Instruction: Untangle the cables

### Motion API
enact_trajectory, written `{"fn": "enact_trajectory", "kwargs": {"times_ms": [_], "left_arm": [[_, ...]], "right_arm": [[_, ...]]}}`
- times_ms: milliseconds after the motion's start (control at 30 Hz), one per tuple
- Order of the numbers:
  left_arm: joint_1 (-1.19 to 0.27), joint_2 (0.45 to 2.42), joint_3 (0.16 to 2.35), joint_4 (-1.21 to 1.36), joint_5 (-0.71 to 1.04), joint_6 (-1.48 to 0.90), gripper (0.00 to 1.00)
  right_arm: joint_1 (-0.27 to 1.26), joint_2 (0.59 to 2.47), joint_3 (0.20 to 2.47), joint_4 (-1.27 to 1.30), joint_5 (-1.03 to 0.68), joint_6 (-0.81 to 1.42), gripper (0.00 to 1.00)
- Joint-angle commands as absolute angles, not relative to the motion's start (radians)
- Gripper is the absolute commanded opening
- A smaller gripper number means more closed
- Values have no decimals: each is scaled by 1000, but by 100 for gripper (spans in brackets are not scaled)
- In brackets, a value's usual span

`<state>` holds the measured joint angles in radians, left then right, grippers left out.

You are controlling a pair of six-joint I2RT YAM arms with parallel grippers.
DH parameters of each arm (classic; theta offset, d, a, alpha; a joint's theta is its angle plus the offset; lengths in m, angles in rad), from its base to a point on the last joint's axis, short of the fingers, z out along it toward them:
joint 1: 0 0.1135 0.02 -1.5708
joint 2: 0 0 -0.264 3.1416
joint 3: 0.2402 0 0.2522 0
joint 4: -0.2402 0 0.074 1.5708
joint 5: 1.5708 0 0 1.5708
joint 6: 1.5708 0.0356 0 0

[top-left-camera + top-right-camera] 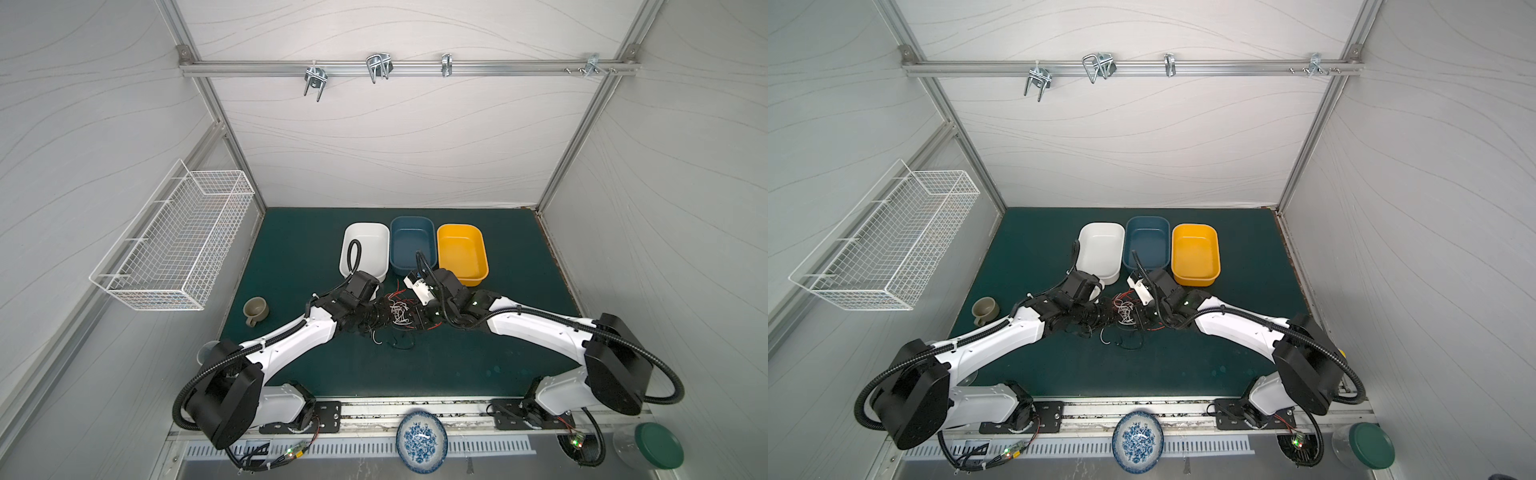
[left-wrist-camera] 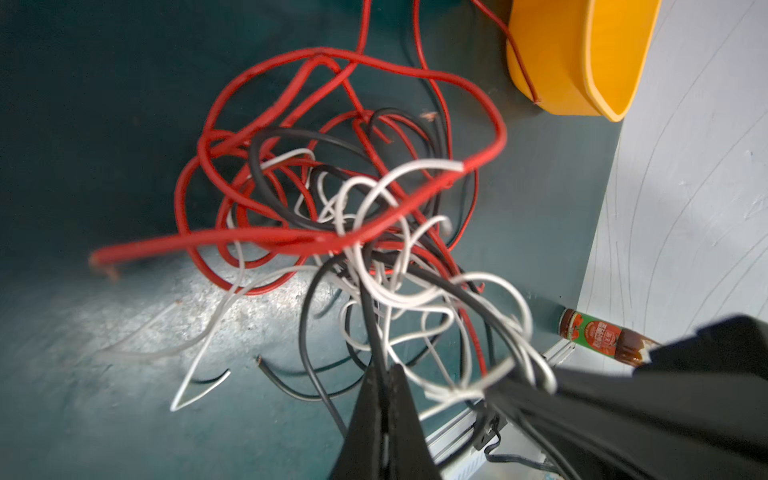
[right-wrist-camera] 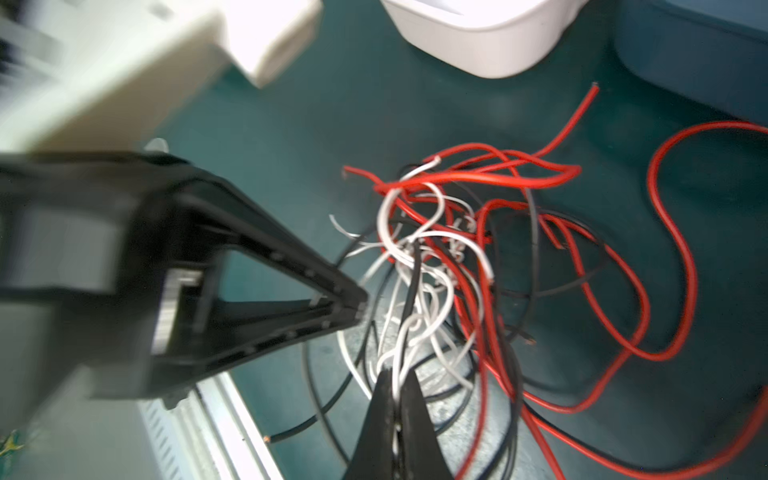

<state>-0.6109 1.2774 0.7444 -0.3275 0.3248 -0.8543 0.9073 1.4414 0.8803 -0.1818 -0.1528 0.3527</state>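
The left gripper (image 2: 383,376), jaws pressed together, pinches a black strand. The right gripper (image 3: 397,382) is clamped on white strands. Between them sits the knot of thin red, white and black cables (image 1: 398,312), over the dark green mat (image 1: 299,249), near the white plastic tub (image 1: 363,226). This looks like the 2-handed pull. The next move calls for drawing both grips apart gently.

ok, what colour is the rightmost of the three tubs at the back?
Yellow. The rightmost tub shows best in a top view.
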Motion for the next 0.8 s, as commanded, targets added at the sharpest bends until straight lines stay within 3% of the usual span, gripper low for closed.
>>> {"fn": "enact_trajectory", "kwargs": {"times_ms": [0,267,767], "left_arm": [[-615,1241,836,-433,287,-764,0],[-612,1271,1044,-697,268,-555,0],[-607,1301,1292,-873,357,-366,0]], "right_arm": [[868,1429,838,-219,-100,384,0],[773,1406,736,-177,-149,426,4],[764,1224,683,-172,-180,368,52]]}}
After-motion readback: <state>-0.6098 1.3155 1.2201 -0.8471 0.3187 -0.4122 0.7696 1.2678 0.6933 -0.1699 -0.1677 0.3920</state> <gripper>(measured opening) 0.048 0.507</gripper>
